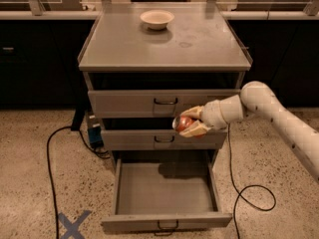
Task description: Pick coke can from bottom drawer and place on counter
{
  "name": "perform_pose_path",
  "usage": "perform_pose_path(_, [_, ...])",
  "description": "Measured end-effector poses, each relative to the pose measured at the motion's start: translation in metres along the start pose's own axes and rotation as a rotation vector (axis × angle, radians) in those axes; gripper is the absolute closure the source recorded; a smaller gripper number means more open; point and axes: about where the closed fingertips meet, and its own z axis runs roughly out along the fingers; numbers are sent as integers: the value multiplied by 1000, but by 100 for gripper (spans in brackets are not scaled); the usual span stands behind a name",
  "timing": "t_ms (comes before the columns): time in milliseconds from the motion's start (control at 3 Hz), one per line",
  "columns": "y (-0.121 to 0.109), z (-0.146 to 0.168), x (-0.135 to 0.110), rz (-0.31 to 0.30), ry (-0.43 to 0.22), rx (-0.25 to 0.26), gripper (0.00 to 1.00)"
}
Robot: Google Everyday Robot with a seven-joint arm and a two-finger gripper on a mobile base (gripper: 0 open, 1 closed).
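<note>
The red coke can [185, 124] is held in my gripper [188, 123], shut on it, in front of the middle drawer front. The can lies on its side between the pale fingers [194, 130], well above the bottom drawer [164, 188]. The bottom drawer is pulled out, its flat grey floor bare, with a dark wire handle at the front. The counter [199, 44] is the grey top of the cabinet, above and behind the gripper. My white arm reaches in from the right.
A cream bowl [157, 19] sits at the back of the counter. Two closed drawers [164, 103] are above the open one. Black cables [50, 163] lie on the speckled floor at both sides. A blue tape cross [72, 224] marks the floor at front left.
</note>
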Motion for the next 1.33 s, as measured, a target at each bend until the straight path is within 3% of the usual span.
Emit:
perform_pose_path(333, [-20, 7, -27, -10, -89, -69, 100])
perform_pose_path(667, [-31, -9, -47, -38, -123, -97, 100])
perform_pose_path(1333, [-35, -9, -52, -57, -111, -100, 100])
